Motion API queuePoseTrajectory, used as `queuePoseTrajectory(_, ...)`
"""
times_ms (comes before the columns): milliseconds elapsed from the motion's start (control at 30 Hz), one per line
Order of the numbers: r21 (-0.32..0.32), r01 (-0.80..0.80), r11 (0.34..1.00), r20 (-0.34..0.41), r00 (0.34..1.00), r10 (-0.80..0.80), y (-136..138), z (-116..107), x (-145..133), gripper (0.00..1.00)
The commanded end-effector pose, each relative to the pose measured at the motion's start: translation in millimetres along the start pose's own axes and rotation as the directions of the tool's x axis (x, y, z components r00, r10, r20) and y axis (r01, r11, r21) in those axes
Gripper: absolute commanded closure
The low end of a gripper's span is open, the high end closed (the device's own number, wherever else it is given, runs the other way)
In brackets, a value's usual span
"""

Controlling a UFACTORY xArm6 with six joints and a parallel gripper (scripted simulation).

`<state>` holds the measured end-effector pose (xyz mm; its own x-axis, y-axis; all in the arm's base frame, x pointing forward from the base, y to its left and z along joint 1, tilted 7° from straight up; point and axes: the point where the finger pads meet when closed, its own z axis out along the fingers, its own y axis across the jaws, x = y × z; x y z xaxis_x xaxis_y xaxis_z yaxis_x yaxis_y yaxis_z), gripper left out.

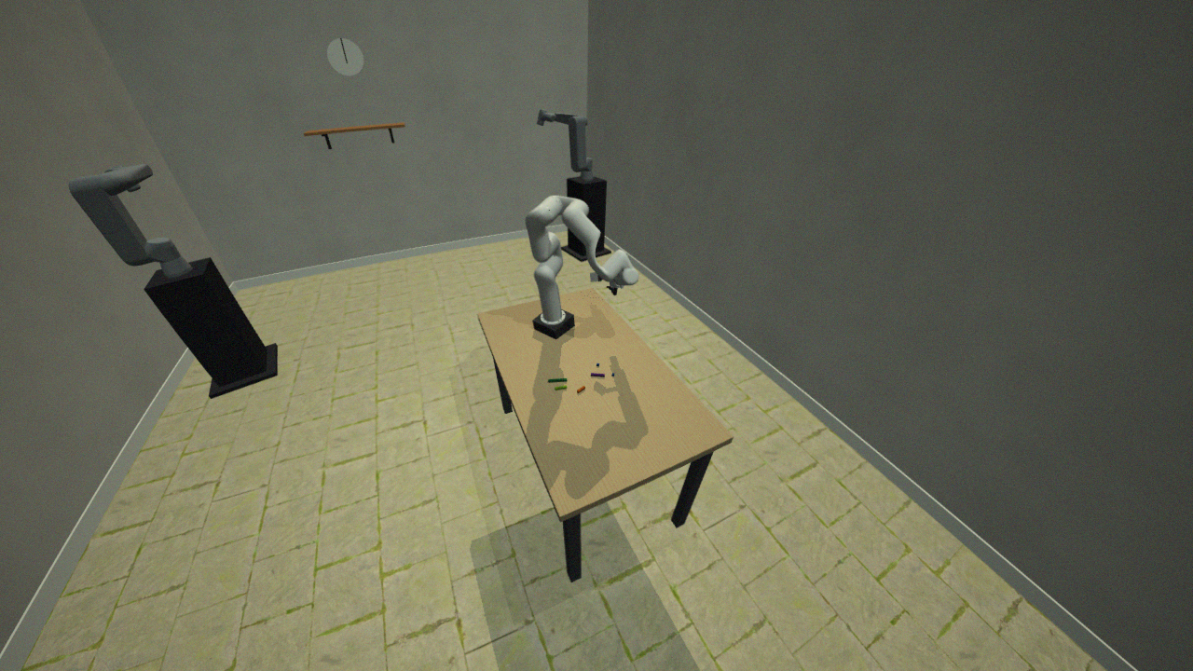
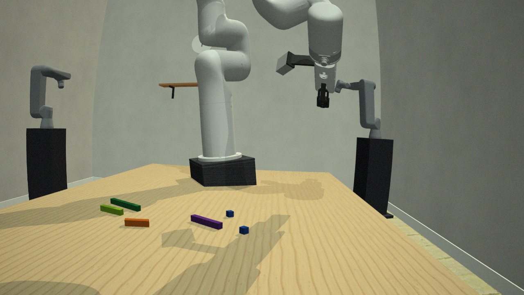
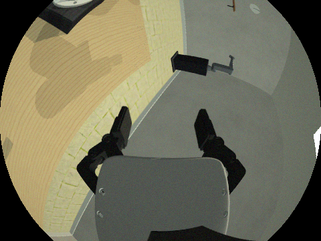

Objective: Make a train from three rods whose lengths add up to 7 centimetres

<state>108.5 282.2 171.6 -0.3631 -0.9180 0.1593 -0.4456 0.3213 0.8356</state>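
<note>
My gripper (image 1: 613, 291) (image 2: 322, 106) (image 3: 164, 115) is open and empty, high above the table's right side. In the exterior view, a purple rod (image 2: 206, 221) lies in the middle, with one blue rod (image 2: 229, 213) behind its right end and another blue rod (image 2: 244, 230) to its right. An orange rod (image 1: 581, 390) (image 2: 136, 222) lies to the left of the purple one. A lime rod (image 1: 560, 388) (image 2: 111, 209) and a green rod (image 1: 556, 380) (image 2: 125, 204) lie further left, side by side and apart. No rods touch. No rod shows in the wrist view.
The wooden table (image 1: 667, 425) (image 2: 329, 256) (image 3: 20, 110) carries my arm's black base (image 1: 554, 325) (image 2: 223, 172) behind the rods. Two grey arms on black pedestals (image 1: 208, 325) (image 2: 46, 161) stand off the table. Arm shadows fall across the table.
</note>
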Motion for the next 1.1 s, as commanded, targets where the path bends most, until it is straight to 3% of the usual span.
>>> queuePoseTrajectory(0,0.002,0.002,1.0,0.002,1.0,-0.002,0.6,-0.8,-0.7,0.0)
queuePoseTrajectory(700,0.008,0.014,1.0,0.003,1.0,-0.014,-2.2,-1.6,-0.2,0.0)
queuePoseTrajectory(1067,0.135,0.222,0.966,0.003,0.975,-0.224,-51.4,-16.4,10.1,0.0)
